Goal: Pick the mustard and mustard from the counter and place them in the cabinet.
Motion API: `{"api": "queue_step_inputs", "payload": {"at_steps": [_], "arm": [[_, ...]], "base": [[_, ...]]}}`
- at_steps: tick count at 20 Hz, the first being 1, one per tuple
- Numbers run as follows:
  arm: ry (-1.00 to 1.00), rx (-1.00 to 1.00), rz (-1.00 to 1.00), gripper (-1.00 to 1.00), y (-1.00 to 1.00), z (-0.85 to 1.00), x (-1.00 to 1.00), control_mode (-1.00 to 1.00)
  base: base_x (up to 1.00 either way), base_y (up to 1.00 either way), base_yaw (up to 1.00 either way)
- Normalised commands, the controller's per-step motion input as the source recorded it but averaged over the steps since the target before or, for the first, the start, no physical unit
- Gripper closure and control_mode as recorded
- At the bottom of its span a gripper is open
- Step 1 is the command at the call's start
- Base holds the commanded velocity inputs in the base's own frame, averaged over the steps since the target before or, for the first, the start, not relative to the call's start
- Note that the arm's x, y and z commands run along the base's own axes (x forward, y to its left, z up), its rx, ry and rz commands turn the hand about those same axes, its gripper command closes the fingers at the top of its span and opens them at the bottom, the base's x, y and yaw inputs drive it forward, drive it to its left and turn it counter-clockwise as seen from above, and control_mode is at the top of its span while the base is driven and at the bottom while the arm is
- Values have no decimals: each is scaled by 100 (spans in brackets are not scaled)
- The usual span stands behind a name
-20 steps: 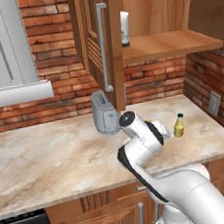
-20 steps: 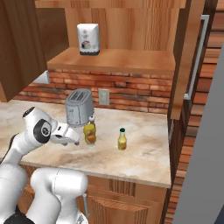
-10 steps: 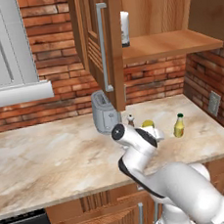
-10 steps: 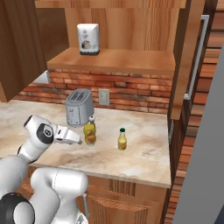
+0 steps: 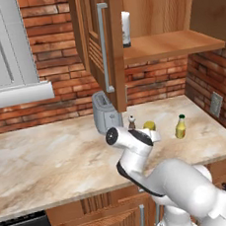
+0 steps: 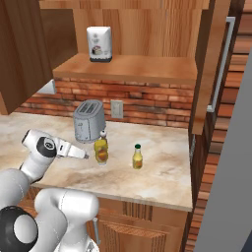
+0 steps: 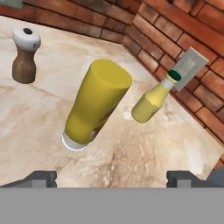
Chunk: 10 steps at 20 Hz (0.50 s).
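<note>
Approach is the step in hand: you are lining up on the first mustard, with nothing picked and nothing in the cabinet (image 5: 108, 41) yet. Your end effector (image 7: 111, 177) is hanging wide open and empty, its tips spread on either side of the dull bottle (image 7: 97, 103), which is standing upright on the surface (image 5: 50, 157) just ahead of it. The slim bottle (image 7: 153, 100) with the green tip is standing apart from it, nearer the brick corner and the wall socket (image 7: 189, 67). A brown shaker (image 7: 24, 54) is sitting on the far side of the dull bottle, and the toaster (image 6: 88, 120) is just behind both.

Next, I judge, you are needing to ease forward until the dull bottle is sitting between the fingers, then close on its body below the top. Watch the shaker: it is near enough to get nudged. The shelf (image 6: 128, 69) is open above, already carrying a white bag (image 6: 99, 44).
</note>
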Motion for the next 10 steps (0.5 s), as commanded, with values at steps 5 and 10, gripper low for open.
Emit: {"api": "queue_step_inputs", "payload": {"at_steps": [5, 10], "arm": [[-4, 1, 0, -100, 0, 4, -7, -100], [-26, 2, 1, -100, -1, 29, -8, -100]], "base": [[0, 0, 0], [0, 0, 0]]}}
